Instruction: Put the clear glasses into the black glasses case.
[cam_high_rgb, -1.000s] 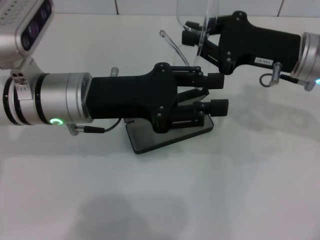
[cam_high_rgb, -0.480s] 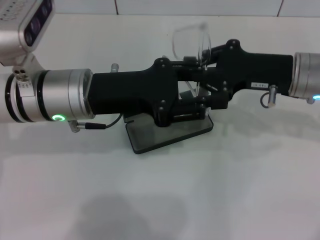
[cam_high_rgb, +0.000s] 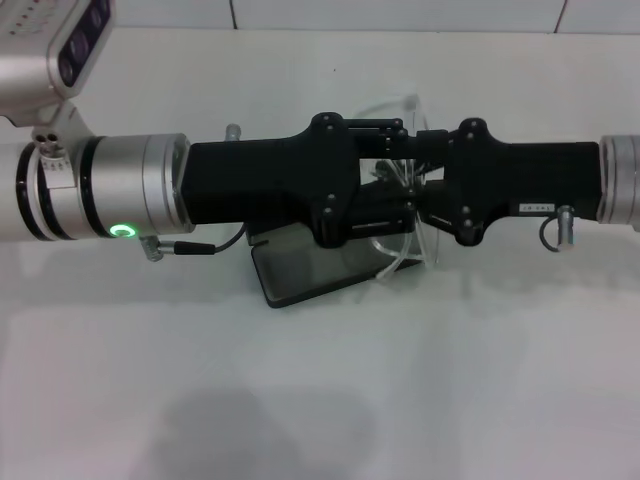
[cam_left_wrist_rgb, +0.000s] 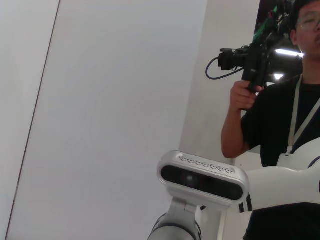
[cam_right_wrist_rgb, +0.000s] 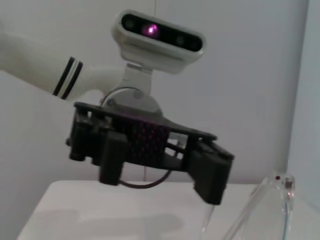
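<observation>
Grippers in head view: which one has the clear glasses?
The right gripper, reaching in from the right: the clear glasses hang at its fingers, over the black glasses case. The left gripper reaches in above it.

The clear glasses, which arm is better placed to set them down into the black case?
The right gripper: it holds the clear glasses directly over the open black glasses case. The left gripper crowds the same spot and holds nothing visible.

We saw a white table (cam_high_rgb: 320, 400), a pale wall (cam_left_wrist_rgb: 110, 90), and a person (cam_left_wrist_rgb: 280, 115) in black holding a camera (cam_left_wrist_rgb: 245, 60).
</observation>
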